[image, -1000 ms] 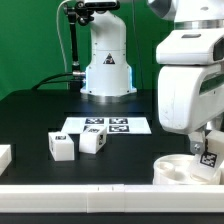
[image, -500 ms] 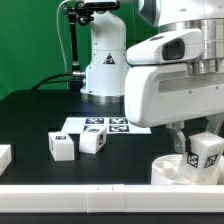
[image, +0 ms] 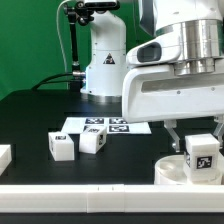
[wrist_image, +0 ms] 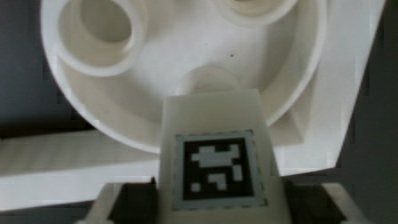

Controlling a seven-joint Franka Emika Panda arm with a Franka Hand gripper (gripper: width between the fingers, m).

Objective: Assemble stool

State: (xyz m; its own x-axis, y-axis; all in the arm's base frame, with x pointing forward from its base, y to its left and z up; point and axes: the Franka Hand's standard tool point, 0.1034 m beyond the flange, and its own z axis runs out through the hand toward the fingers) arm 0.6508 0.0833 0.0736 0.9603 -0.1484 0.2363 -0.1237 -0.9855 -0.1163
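The round white stool seat (image: 170, 169) lies at the front on the exterior view's right. My gripper (image: 201, 152) is shut on a white blocky leg (image: 203, 153) with a tag and holds it upright over the seat. In the wrist view the leg (wrist_image: 217, 150) sits between the two fingers (wrist_image: 128, 204), its far end at the seat's inner face (wrist_image: 178, 60), near a round hole. Two more tagged legs (image: 61, 147) (image: 93, 141) lie on the black table toward the exterior view's left.
The marker board (image: 105, 126) lies flat in the middle of the table, before the robot base (image: 106, 70). A white bar (image: 90, 201) runs along the front edge, and a white block end (image: 4, 157) shows at the exterior view's left edge.
The arm has turned and shifted to the exterior view's left, carrying the leg. The leg now stands upright with its tag facing the exterior camera, over the seat.
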